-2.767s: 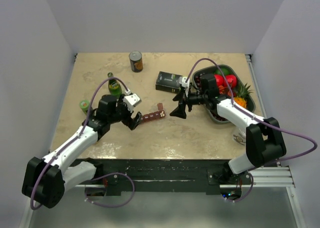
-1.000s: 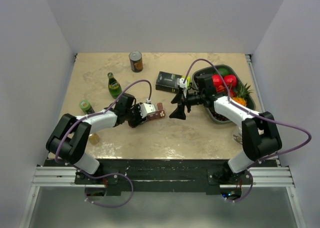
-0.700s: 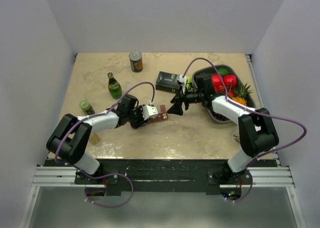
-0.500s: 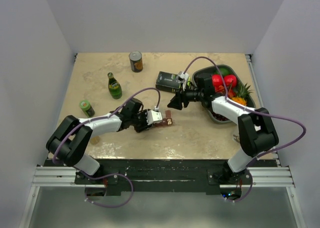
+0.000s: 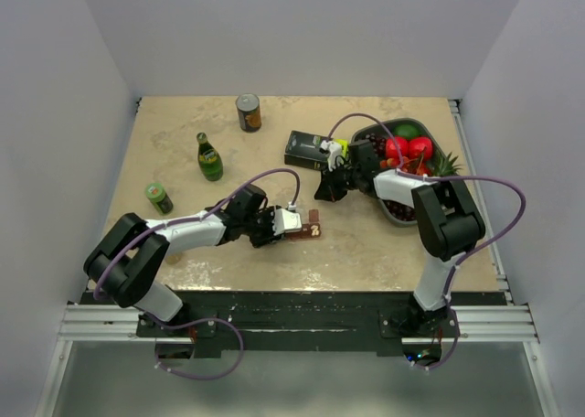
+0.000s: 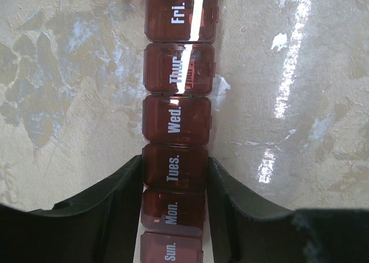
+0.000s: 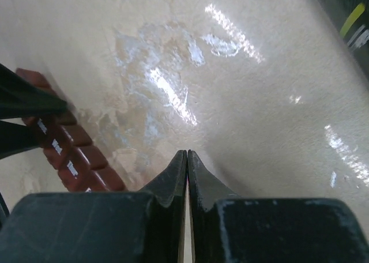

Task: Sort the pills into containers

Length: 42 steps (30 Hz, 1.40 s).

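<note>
Two tools: left tool [image 6: 174, 160] clamps maroon container strip [image 6: 179, 121] at "Tues"; right tool [image 7: 186, 156] clenched empty, apart.

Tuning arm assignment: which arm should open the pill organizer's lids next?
Probably right: the left gripper grips the pill organizer at Tues., steadying it, while the right gripper is shut, empty and hovers nearby.

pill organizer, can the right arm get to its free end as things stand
Probably yes. The right end effector, shut, is close by and nothing stands between. The left end effector clamps the pill organizer around Mon and Tues, leaving Wed to Fri uncovered.
</note>
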Available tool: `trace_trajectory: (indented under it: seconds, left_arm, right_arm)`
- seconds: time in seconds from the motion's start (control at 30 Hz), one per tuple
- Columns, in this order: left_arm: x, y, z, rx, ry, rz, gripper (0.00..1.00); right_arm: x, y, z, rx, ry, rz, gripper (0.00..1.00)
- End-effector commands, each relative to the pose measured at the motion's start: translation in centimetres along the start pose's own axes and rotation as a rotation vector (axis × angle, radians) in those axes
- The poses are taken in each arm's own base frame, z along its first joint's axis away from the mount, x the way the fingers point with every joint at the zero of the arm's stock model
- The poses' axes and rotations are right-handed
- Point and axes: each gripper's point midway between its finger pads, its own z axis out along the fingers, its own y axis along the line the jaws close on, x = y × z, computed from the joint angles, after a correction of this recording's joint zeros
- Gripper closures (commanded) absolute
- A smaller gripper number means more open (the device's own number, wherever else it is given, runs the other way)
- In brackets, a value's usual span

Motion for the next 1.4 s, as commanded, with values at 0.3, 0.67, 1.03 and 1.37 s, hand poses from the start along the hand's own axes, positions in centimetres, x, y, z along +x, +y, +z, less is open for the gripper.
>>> trace_trajectory:
  seconds: [0.3, 0.67, 1.03, 1.37]
  left_arm:
    - [2.0, -0.8, 0.1, 0.008, 0.076, -0.013, 0.95]
    - [2.3, -0.5, 0.3, -0.009, 0.101, -0.039, 0.95]
    - [2.8, -0.2, 0.4, -0.018, 0.128, -0.061, 0.95]
    - [3.3, -0.1, 0.7, -0.023, 0.159, -0.082, 0.95]
  right_arm:
    - [0.6, 3.9, -1.2, -0.226, 0.137, -0.206, 0.97]
    - [1.7, 5.0, -1.8, -0.278, 0.241, -0.253, 0.98]
    - [3.7, 6.7, -1.7, -0.337, 0.353, -0.314, 0.98]
    - [6.0, 3.9, -1.2, -0.216, 0.472, -0.309, 0.98]
